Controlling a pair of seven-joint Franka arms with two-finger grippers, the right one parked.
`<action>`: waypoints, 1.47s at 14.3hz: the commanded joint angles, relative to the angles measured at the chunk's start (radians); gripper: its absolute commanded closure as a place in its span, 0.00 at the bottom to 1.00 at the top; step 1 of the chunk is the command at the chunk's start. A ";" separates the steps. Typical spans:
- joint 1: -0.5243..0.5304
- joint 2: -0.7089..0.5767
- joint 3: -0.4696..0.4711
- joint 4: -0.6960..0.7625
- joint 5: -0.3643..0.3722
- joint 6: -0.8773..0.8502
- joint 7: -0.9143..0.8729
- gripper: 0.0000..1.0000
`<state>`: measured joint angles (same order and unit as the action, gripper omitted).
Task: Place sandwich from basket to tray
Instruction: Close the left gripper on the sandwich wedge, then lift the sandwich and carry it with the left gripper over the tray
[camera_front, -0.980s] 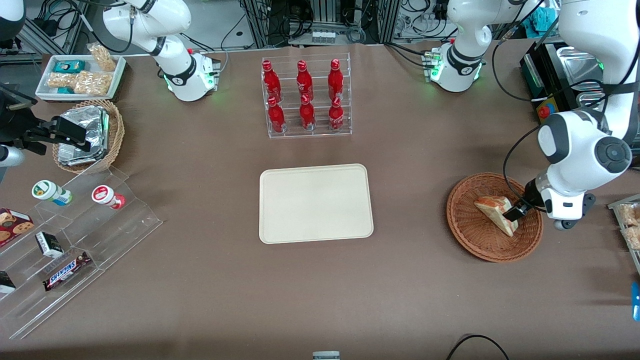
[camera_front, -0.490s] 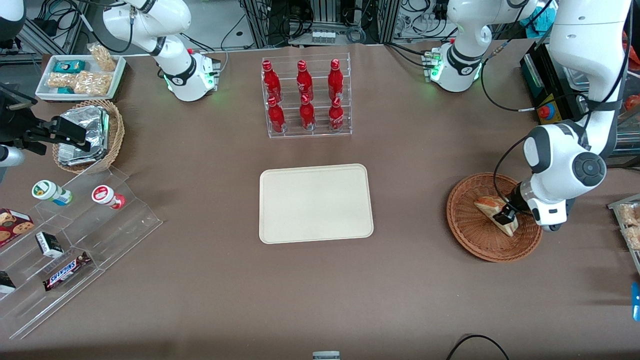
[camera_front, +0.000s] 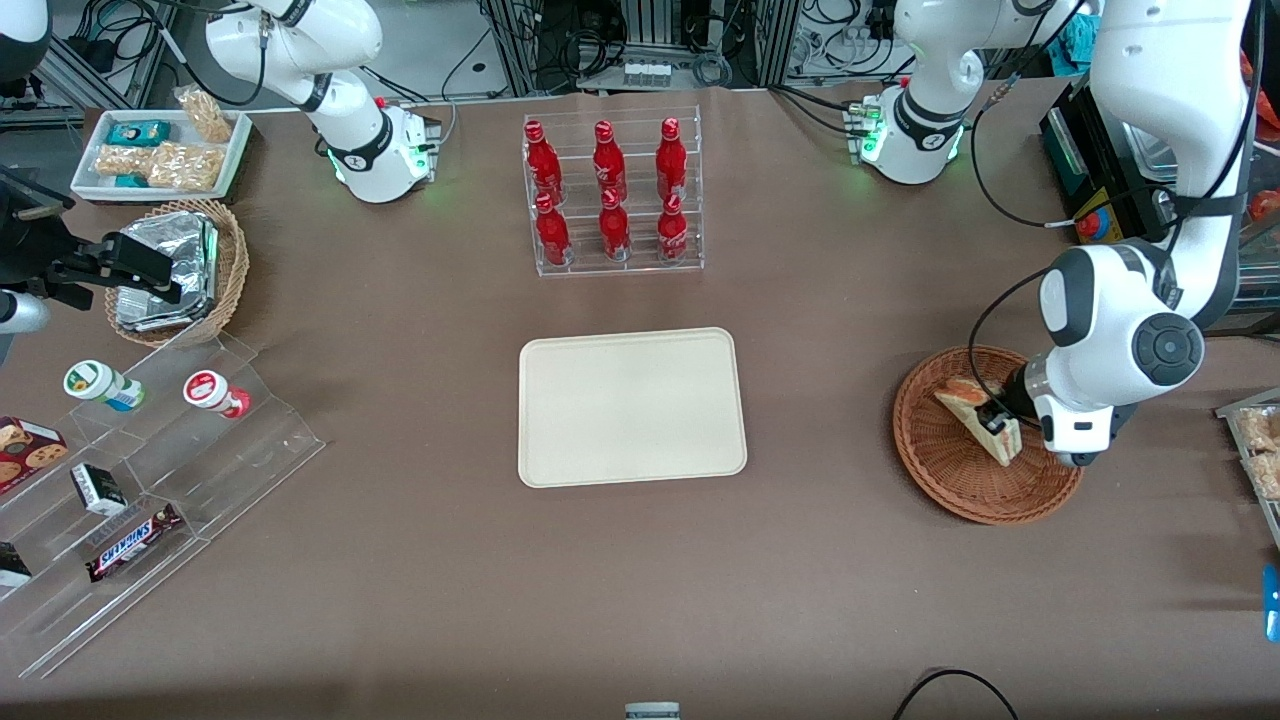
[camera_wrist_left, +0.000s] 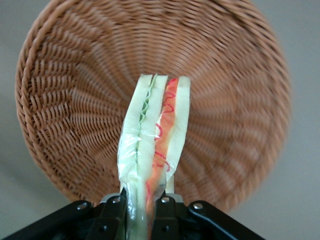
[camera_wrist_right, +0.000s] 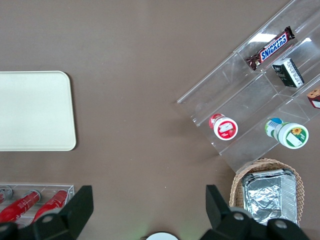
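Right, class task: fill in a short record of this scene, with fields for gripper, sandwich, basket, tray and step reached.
gripper: the gripper is over the basket, shut on the sandwich
sandwich: the sandwich is gripped around its middle, filling edge showing
basket: the basket is toward the working arm's end of the table
tray: the tray holds nothing
step reached: sandwich gripped, not yet on the tray

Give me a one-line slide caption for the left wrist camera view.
Gripper shut on the sandwich, holding the wedge over the reddish-brown wicker basket.
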<state>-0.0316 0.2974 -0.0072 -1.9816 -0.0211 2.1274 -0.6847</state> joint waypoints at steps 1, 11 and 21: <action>-0.101 -0.011 0.006 0.064 0.009 -0.070 0.166 1.00; -0.565 0.320 -0.011 0.466 -0.045 -0.064 -0.007 1.00; -0.734 0.565 -0.053 0.754 -0.059 -0.058 -0.323 1.00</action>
<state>-0.7497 0.8095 -0.0691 -1.3015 -0.0664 2.0854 -0.9776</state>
